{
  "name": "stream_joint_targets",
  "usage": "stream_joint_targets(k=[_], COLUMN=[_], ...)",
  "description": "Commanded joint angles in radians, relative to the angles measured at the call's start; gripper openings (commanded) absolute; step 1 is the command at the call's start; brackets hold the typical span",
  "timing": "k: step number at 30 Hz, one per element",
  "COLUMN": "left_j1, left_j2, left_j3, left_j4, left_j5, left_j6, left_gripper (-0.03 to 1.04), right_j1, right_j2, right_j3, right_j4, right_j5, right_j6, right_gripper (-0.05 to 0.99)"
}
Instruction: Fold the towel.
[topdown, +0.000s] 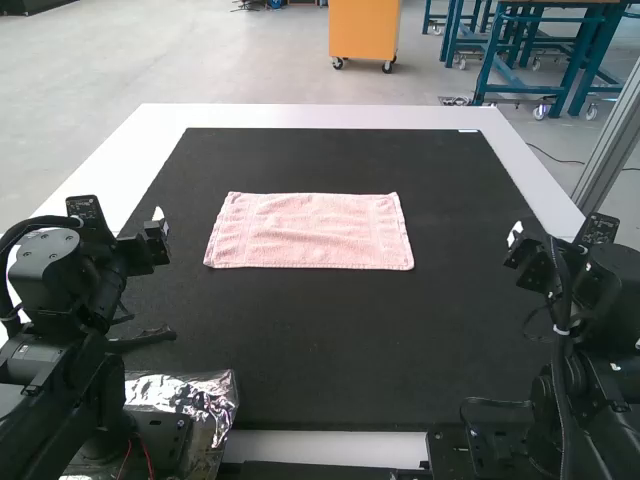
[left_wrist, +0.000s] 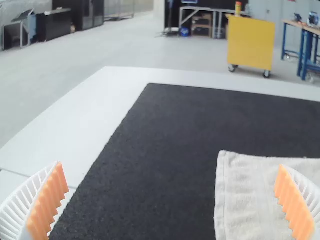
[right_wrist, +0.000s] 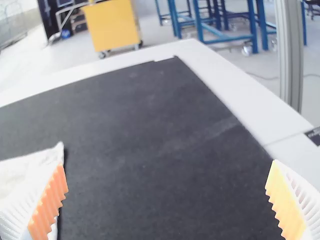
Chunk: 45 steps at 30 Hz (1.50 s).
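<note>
As I look down through the high view, the pink towel (topdown: 308, 232) lies flat in a wide rectangle on the black mat (topdown: 330, 330) covering the worktop (topdown: 320, 116), just toward twelve o'clock from the mat's centre. My left hand (topdown: 160, 225) sits at the towel's nine o'clock and my right hand (topdown: 513, 236) at its three o'clock; both are wide open, gripping nothing. The high view gives me all four towel corners, plus crinkled foil (topdown: 205, 392) at seven o'clock from it; each wrist view gives me part of one end.
</note>
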Motion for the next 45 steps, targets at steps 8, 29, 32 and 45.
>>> stream_joint_targets(k=[8, 29, 32, 45], left_j1=[-0.003, 0.002, -0.001, -0.006], left_j2=[-0.007, -0.007, -0.007, 0.019], left_j3=[-0.006, -0.006, -0.006, 0.105], left_j4=[0.007, 0.162, 0.166, 0.396], left_j5=[0.002, 0.002, 0.003, 0.014], left_j6=[-0.012, 0.203, 0.221, 0.457], left_gripper=[0.97, 0.95, 0.96, 0.93], right_j1=[-0.005, 0.003, 0.001, 0.001], right_j2=[-0.010, -0.010, -0.010, 0.084], right_j3=[-0.007, -0.007, -0.007, 0.166], right_j4=[0.001, 0.195, 0.191, 0.340], right_j5=[0.011, 0.013, 0.014, -0.067], right_j6=[0.010, -0.340, -0.454, -0.561], right_gripper=[0.92, 0.92, 0.92, 0.90])
